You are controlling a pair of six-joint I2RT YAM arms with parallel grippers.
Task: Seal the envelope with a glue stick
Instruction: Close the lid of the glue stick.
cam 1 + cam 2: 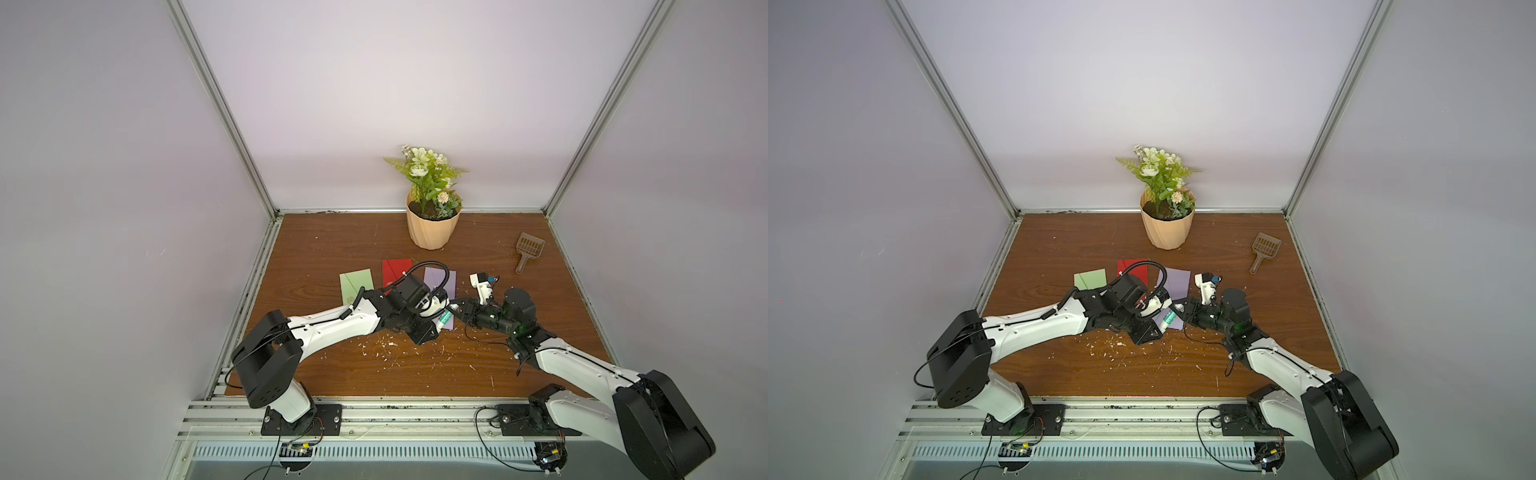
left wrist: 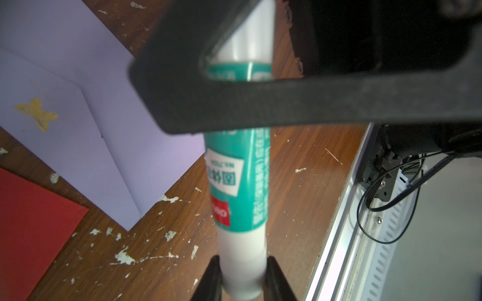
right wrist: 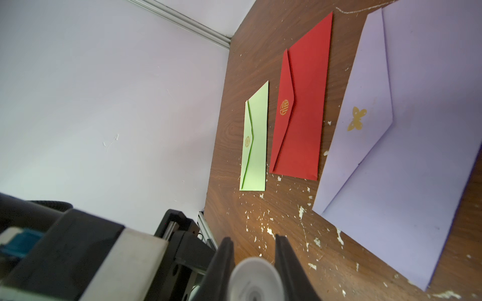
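While left tool [image 2: 243, 281] and right tool [image 3: 254, 271] clamp glue stick [image 2: 234, 182] by purple envelope [image 3: 404, 156] edge, walls [image 1: 374, 104] well apart.

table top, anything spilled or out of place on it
Yes. Pale flecks are scattered over the wooden table near the purple envelope. They look like dried crumbs or chips, though what they are is unclear. A brown slotted scoop lies toward the far right corner, unrelated to gluing.
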